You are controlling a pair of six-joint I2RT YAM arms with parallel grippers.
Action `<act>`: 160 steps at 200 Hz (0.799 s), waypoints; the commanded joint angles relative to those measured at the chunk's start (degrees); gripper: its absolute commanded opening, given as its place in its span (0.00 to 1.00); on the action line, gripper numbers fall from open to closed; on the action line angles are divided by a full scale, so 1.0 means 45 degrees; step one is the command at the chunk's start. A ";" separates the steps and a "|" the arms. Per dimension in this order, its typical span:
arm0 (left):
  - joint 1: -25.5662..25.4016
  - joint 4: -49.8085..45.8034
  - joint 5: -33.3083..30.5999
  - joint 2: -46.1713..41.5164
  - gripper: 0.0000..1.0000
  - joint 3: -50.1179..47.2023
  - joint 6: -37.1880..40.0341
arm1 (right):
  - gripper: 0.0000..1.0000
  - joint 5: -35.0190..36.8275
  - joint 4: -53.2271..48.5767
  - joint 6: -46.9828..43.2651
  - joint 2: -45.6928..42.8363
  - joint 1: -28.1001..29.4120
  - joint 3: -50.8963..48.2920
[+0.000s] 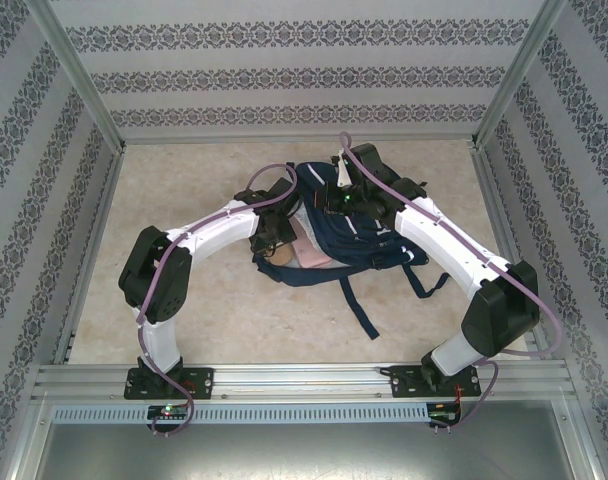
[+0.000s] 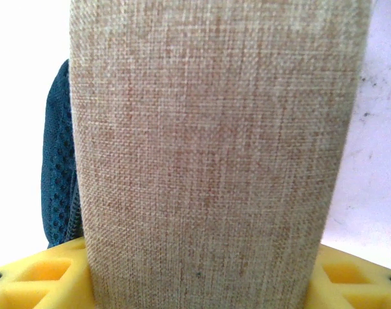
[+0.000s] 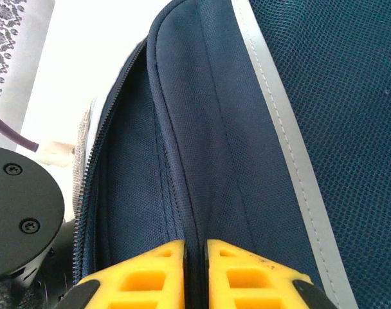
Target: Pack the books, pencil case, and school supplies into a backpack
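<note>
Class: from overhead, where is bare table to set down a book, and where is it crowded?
Bare: the table's near strip between the arm bases and the straps, and its far-left corner. Crowded: mid-table, where left claw and right claw meet the backpack.

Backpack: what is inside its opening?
The pencil case sits partly in the backpack mouth; anything deeper is hidden by navy fabric.

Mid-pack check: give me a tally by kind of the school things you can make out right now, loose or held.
Backpack: 1, navy, a fabric fold by its zipper pinched in the right fingers
Pink pencil case: 1, partly covered
Tan woven-fabric piece: 1, between the left fingers
Total: 3
</note>
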 commanded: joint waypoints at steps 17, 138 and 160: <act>-0.0028 -0.1355 -0.0261 0.1156 0.46 0.0465 -0.0099 | 0.14 -0.0581 0.0768 0.0141 -0.0454 0.0039 0.0203; -0.0477 -0.0846 0.0527 0.1574 0.83 0.1822 0.0782 | 0.14 -0.0474 0.0746 0.0100 -0.0404 0.0099 0.0033; -0.0425 -0.1169 0.0207 0.0691 0.92 0.1624 0.0916 | 0.16 -0.0450 0.0767 0.0133 -0.0384 0.0083 -0.0069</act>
